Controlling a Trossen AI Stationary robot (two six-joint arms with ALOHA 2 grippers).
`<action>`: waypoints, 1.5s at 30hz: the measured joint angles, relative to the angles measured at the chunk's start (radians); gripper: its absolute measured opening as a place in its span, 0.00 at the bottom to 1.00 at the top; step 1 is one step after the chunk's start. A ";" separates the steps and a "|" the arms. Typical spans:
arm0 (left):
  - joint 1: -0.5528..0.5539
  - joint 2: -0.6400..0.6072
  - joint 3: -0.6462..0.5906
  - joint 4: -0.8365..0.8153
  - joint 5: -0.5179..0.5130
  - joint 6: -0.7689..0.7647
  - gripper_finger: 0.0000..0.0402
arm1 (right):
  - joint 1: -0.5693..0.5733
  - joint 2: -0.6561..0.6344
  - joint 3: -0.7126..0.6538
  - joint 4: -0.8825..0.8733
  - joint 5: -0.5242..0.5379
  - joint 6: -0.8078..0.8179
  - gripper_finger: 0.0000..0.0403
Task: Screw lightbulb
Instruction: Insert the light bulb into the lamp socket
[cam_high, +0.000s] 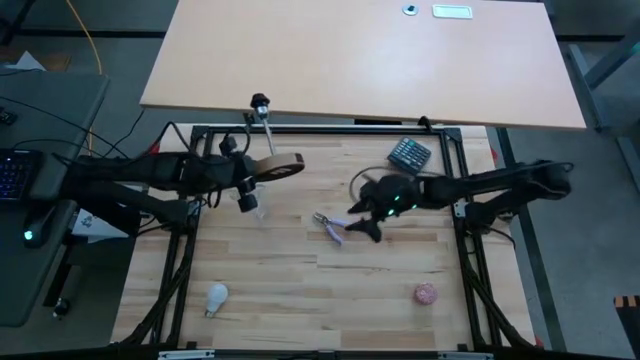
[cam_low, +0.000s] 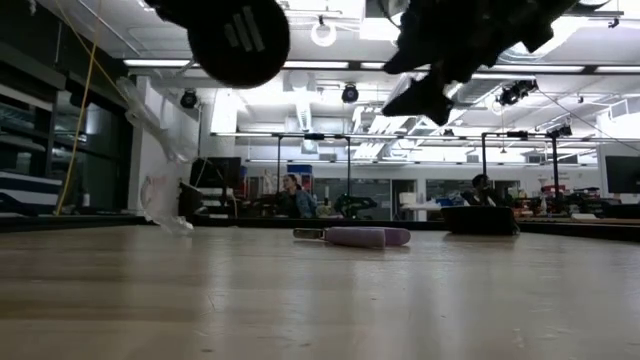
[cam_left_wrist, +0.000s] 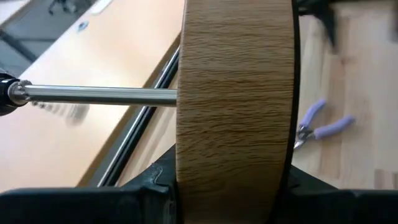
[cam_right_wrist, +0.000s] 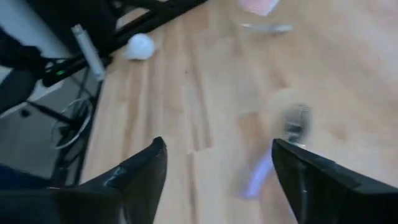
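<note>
lightbulb (cam_high: 217, 297) lies near the table's (cam_high: 300, 290) front left corner, untouched; pink ball (cam_high: 426, 293) near front right. Mid-table purple pliers (cam_high: 331, 227), blurred in right wrist view, sit just below right tool (cam_high: 362, 224), fingers apart, empty. Left tool (cam_high: 262, 172) clamped on wooden disc (cam_left_wrist: 235, 106), stem (cam_left_wrist: 99, 94) pointing at far edge. Calculator (cam_high: 409, 154) far right

We are seeing right gripper (cam_right_wrist: 217, 177) fingers spread | blurred, perhaps purple-handled pliers (cam_right_wrist: 273, 155) between | lightbulb (cam_right_wrist: 140, 46) lying well apart
</note>
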 joint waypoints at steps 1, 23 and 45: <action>0.000 -0.003 0.000 -0.015 -0.005 -0.014 0.29 | 0.016 0.046 0.024 0.010 0.013 0.001 0.65; 0.024 -0.165 0.000 0.009 -0.062 -0.027 0.28 | 0.175 1.044 1.203 -0.003 0.069 0.065 0.00; 0.022 -0.232 -0.001 -0.054 0.170 -0.070 0.28 | 0.290 1.338 1.473 0.282 0.318 0.370 0.00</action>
